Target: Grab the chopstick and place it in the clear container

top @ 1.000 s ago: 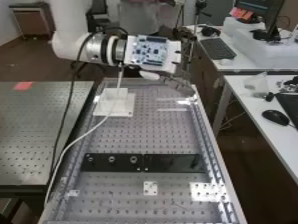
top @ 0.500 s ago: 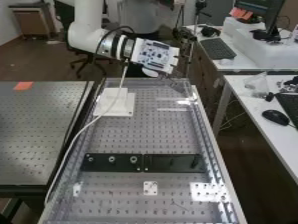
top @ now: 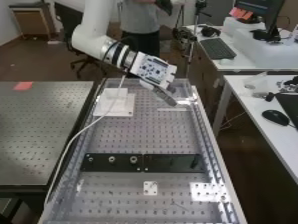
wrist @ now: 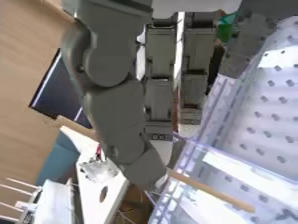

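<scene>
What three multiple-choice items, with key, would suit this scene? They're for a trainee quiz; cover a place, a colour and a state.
1. Where is the robot hand?
A. Over the bench's near end
B. Over its far end
C. Over the keyboard

2. What colour is the chopstick?
A. Light brown
B. Bright green
C. Black

3. How is the robot hand turned?
A. Straight up
B. Level
C. Slanting downward

Key:
1: B, the high view has it above the end away from the camera.
2: A, the wrist view shows a light brown stick.
3: C, in the high view it slopes down toward the bench.
</scene>
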You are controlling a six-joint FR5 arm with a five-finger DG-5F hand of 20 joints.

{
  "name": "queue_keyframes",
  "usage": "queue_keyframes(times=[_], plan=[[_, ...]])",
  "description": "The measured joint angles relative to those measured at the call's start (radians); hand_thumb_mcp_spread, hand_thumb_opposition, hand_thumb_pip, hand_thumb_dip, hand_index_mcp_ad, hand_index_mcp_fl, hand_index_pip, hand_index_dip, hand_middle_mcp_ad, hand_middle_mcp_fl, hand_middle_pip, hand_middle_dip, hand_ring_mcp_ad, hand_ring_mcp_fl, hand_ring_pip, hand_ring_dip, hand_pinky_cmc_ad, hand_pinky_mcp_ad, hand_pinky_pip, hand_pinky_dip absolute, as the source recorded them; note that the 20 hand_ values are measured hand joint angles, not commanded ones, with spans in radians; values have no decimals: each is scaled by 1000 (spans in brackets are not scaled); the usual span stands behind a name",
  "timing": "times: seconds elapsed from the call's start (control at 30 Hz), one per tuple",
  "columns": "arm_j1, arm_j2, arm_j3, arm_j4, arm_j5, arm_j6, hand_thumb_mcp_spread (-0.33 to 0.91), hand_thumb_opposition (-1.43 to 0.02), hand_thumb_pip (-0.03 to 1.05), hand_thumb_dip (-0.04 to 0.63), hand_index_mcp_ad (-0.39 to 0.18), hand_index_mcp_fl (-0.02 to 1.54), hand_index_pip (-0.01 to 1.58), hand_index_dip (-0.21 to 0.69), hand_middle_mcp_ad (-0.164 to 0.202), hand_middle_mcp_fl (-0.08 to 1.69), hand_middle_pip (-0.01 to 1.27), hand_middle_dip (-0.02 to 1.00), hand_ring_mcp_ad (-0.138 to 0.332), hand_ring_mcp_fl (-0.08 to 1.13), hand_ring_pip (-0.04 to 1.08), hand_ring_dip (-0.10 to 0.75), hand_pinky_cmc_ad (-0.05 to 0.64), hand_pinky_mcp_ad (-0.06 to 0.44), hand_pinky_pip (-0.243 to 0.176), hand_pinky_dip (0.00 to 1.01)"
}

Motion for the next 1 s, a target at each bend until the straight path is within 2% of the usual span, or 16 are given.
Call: queue_keyframes(times=[0.2,0.47,0.83,1.0], plan=[[-2,-26,6,-22,-5,10,878,-1096,419,300,-136,1204,485,433,37,1230,312,702,68,829,99,545,363,297,51,155],[-5,-66,59,-83,-11,9,878,-1096,419,300,-136,1204,485,433,37,1230,312,702,65,841,98,545,363,295,51,155],[-4,-81,89,-138,-12,-4,878,-1096,419,300,-136,1204,485,433,37,1237,321,703,70,848,99,545,363,295,51,155],[-7,-88,95,-143,-14,-14,874,-1096,419,300,-138,1204,485,433,42,1239,323,700,56,862,105,550,363,297,51,155]])
